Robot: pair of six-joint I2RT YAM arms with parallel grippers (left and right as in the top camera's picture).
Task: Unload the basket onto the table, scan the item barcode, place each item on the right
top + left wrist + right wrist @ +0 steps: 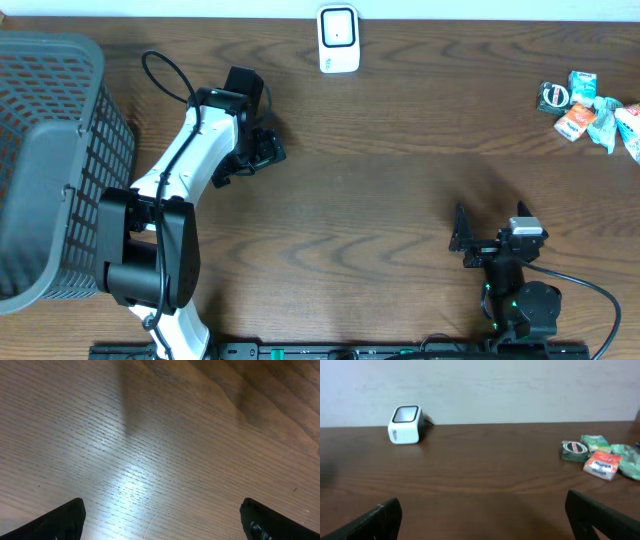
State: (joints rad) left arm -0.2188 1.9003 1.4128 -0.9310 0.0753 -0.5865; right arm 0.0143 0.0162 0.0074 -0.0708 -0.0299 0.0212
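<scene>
A white barcode scanner [338, 38] stands at the table's far edge, also visible as the scanner [405, 424] at the upper left of the right wrist view. A small pile of items [590, 110] lies at the far right: a boxy dark green one [574, 450], an orange-and-white packet [602, 464] and green packets [594, 441]. My left gripper [262, 150] hovers open over bare wood left of centre; the left gripper [162, 515] has nothing between its fingers. My right gripper [468, 240] hovers open near the front right, and the right gripper [482, 515] faces the far edge, empty.
A large grey mesh basket [50, 170] fills the left end of the table. The left arm [170, 200] stretches from the front edge toward the middle. A black cable [165, 75] loops near the basket.
</scene>
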